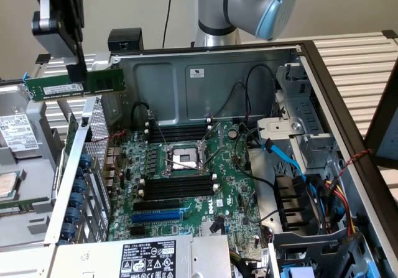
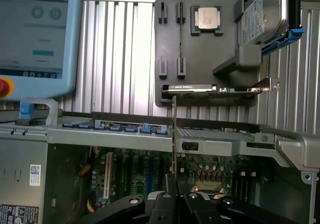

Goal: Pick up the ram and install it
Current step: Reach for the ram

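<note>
Ram (image 1: pixel 102 80) hangs level in the air over the open computer case's (image 1: pixel 205 79) corner at the exterior view's left, not yet in any slot. Going left to right in that view, a grey tray (image 1: pixel 25 166) of loose parts sits outside the case. Next comes the perforated card bracket with blue clips (image 1: pixel 79 185), just below the ram. Beyond it lies the green motherboard (image 1: pixel 230 185). It has black memory slots (image 1: pixel 180 132) on both sides of the bare processor socket (image 1: pixel 183 160), and a blue expansion slot (image 1: pixel 158 216) nearer the front. Black cables loop over the board, and a drive cage (image 1: pixel 298 141) with a blue cable occupies the right side. The slatted bench (image 1: pixel 360 60) carries it all.

The gripper (image 1: pixel 78 77) is clenched on the ram's upper edge near its middle. In the wrist view the ram (image 2: pixel 174 134) rises edge-on from between the fingers (image 2: pixel 165 204).

A white Dell logo (image 1: pixel 211 211) marks the board. The ram's white label (image 1: pixel 59 89) and the power-supply sticker (image 1: pixel 146 259) are too small to read.
</note>
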